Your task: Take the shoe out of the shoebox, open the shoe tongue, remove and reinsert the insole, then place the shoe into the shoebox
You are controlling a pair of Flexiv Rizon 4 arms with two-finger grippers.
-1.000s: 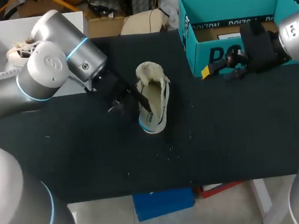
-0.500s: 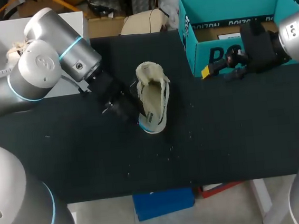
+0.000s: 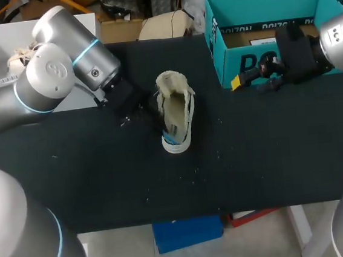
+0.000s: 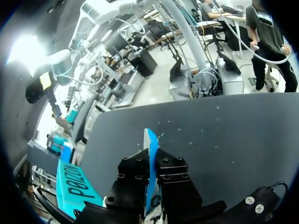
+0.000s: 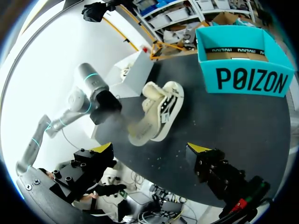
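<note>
Gripping the insole (image 3: 176,111) by a thin blue edge, left end effector (image 4: 150,161) is clenched on it. Right end effector (image 5: 150,148) is released, fingers wide, with the shoebox (image 5: 247,79) ahead.

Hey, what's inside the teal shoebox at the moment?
Only brown cardboard lining shows inside the teal shoebox; the shoe lies out on the table. My right arm covers part of the interior, and the front wall hides the floor behind it.
</note>
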